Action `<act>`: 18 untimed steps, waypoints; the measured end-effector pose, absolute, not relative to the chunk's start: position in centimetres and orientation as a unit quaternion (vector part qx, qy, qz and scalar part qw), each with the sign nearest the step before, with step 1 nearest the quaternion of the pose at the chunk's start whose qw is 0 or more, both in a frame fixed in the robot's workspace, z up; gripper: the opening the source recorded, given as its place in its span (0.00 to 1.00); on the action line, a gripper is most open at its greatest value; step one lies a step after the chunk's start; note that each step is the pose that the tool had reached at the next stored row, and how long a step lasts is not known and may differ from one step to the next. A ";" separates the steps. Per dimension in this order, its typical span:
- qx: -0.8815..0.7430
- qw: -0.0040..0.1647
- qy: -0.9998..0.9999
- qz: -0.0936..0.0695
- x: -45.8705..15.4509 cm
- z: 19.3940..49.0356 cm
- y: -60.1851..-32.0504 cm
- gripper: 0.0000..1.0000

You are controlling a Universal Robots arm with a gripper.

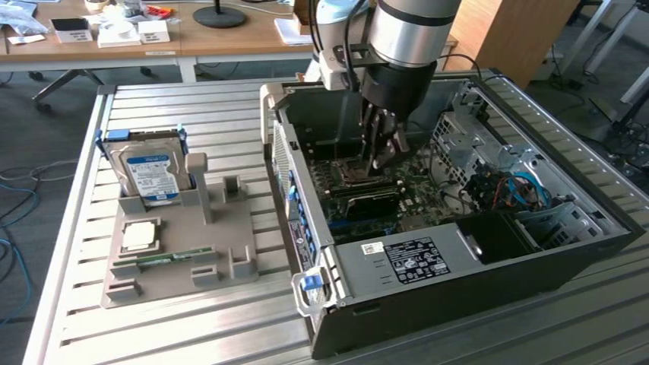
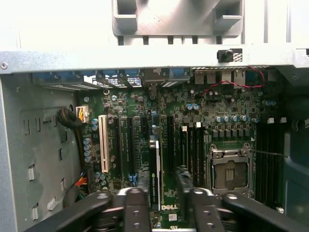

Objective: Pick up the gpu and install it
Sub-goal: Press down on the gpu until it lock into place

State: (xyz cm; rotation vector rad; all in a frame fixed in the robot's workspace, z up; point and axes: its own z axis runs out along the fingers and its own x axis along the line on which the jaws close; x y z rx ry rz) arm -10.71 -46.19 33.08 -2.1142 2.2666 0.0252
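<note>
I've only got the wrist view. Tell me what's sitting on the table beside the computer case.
Observer: A grey holder carrying an upright hard drive, a processor chip and a memory stick.
Operator: Now tell me where the arm comes in.
Observer: From above, straight down into the open computer case. The end effector hangs over the graphics card on the motherboard.

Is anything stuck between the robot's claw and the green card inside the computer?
Nothing visible is in the way. The end effector is down inside the open computer case, with the card standing on edge right below its fingers, among the slots of the main board.
</note>
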 end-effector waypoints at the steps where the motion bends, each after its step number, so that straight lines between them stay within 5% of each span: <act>1: -0.682 0.021 0.731 0.008 -10.7 33.1 -46.2 0.32; 6: -0.682 0.021 0.731 0.008 -10.7 33.1 -46.2 0.20; 7: -0.682 0.021 0.731 0.008 -10.7 33.1 -46.2 0.11; 18: -0.682 0.021 0.731 0.008 -10.7 33.1 -46.2 0.11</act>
